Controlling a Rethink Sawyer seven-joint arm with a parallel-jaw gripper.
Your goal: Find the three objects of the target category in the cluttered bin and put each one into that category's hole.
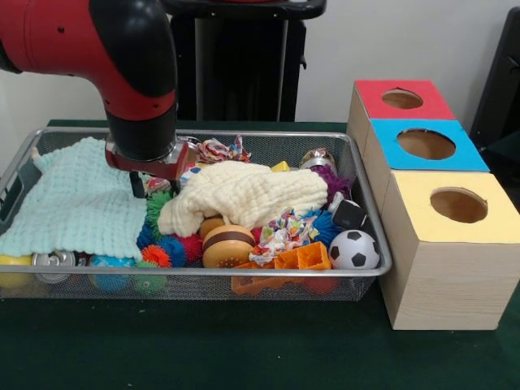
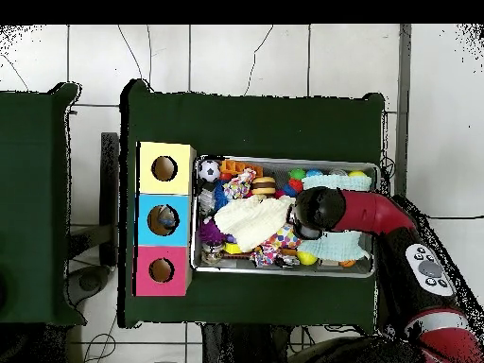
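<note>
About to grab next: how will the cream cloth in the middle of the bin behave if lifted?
The cream cloth lies bunched and draped over toys in the bin, so it is likely floppy and would sag from a pinch. It looks thick, but is probably light. Lifting it may drag the rope toy at its edge.

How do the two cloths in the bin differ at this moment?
The mint green cloth lies spread fairly flat at one end of the bin, while the cream cloth is bunched into a thick heap near the middle. The mint green cloth covers more area; the cream cloth sits higher. The arm comes down at the mint green cloth's edge and the cream one's. Both are textured and rest on toys.
</note>
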